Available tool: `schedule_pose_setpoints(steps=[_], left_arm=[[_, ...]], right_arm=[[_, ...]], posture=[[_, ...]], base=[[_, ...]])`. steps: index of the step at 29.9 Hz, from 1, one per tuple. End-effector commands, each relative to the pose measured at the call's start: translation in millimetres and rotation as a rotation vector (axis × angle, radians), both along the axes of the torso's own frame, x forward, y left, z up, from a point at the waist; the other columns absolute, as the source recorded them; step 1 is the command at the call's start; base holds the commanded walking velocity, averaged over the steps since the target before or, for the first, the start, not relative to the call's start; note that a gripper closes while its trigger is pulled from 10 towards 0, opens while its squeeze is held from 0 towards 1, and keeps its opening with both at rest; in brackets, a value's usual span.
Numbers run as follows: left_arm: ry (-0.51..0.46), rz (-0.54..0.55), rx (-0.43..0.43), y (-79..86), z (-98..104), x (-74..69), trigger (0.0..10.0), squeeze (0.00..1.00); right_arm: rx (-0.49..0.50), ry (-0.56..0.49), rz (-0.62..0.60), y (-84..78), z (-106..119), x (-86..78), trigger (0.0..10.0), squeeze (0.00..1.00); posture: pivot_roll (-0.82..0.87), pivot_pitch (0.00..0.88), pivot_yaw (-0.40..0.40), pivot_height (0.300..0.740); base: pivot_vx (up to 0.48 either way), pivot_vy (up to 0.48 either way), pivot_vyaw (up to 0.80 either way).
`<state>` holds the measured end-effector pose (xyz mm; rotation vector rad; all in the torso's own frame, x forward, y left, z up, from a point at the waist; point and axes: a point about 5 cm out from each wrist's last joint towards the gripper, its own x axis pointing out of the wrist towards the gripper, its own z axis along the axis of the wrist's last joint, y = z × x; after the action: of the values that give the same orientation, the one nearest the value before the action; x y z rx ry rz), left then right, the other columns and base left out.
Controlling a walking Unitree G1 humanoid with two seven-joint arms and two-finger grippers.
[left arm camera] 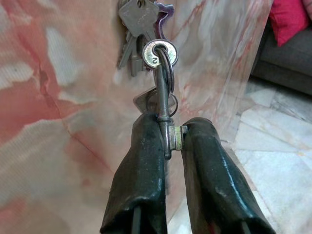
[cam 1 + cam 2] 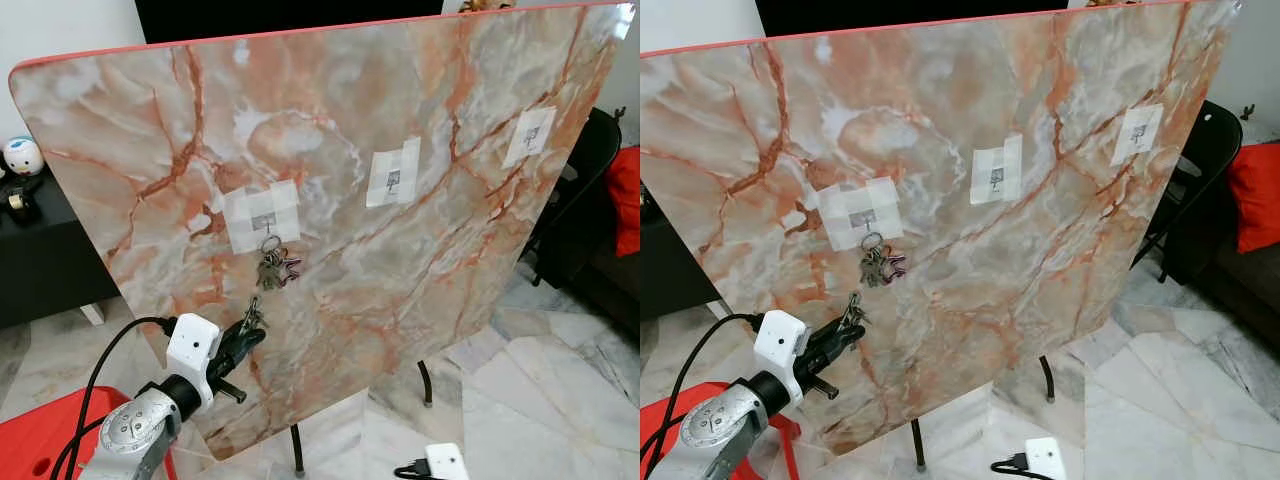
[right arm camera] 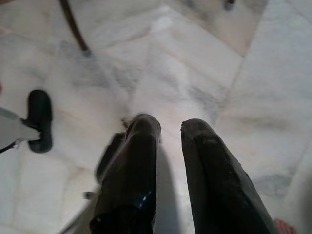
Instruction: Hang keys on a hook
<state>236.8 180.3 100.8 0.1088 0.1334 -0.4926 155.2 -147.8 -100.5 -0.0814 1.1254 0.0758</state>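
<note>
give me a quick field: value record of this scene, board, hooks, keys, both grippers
board: tilted marble-pattern board, standing on thin dark legs
hooks: three taped hooks; left hook, middle hook, right hook
hung keys: one key bunch hangs on the left hook
free hooks: middle and right carry nothing
held keys: second key set, pinched by a long key's shank, just below the hung bunch
left gripper: shut on the second key set, raised close to the board
right gripper: low, pointing at the marble floor, holding nothing, fingers slightly apart

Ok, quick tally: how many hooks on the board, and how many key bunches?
Hooks: 3
Key bunches: 2, one hanging on the left hook, one held in the left gripper
Total: 5
</note>
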Motion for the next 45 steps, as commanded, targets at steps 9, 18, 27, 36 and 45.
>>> schedule_pose_setpoints(steps=[9, 18, 27, 36, 45], left_arm=[[-0.034, -0.064, 0.066, -1.2, 12.2, 2.6, 10.0, 0.0], [-0.036, -0.069, 0.067, -1.3, 12.6, 2.7, 10.0, 0.0], [0.13, -0.061, 0.151, 23.3, -21.2, -16.6, 10.0, 0.0], [0.525, 0.003, 0.469, 64.7, -100.7, -50.7, 10.0, 0.0], [0.83, 0.175, 0.465, 77.3, -159.0, -85.6, 10.0, 0.0]], right_arm=[[0.016, -0.041, 0.042, 34.3, 8.8, 19.5, 10.0, 0.0], [-0.008, -0.03, 0.04, 14.5, 5.8, 14.7, 10.0, 0.0], [-0.012, -0.03, 0.043, 12.9, 5.7, 14.6, 10.0, 0.0], [-0.02, -0.026, 0.051, 12.5, 5.5, 14.1, 10.0, 0.0], [-0.024, -0.023, 0.054, 11.9, 5.6, 14.3, 10.0, 0.0]], posture=[[0.08, 0.0, -0.034, 0.728], [0.08, 0.0, -0.035, 0.728], [0.08, 0.0, -0.034, 0.728], [0.09, 0.0, -0.034, 0.728], [0.09, 0.0, -0.038, 0.728]], base=[[0.0, -0.03, 0.0], [0.0, -0.3, 0.0], [0.0, -0.288, 0.0], [0.0, 0.0, 0.0], [0.0, 0.0, 0.0]])
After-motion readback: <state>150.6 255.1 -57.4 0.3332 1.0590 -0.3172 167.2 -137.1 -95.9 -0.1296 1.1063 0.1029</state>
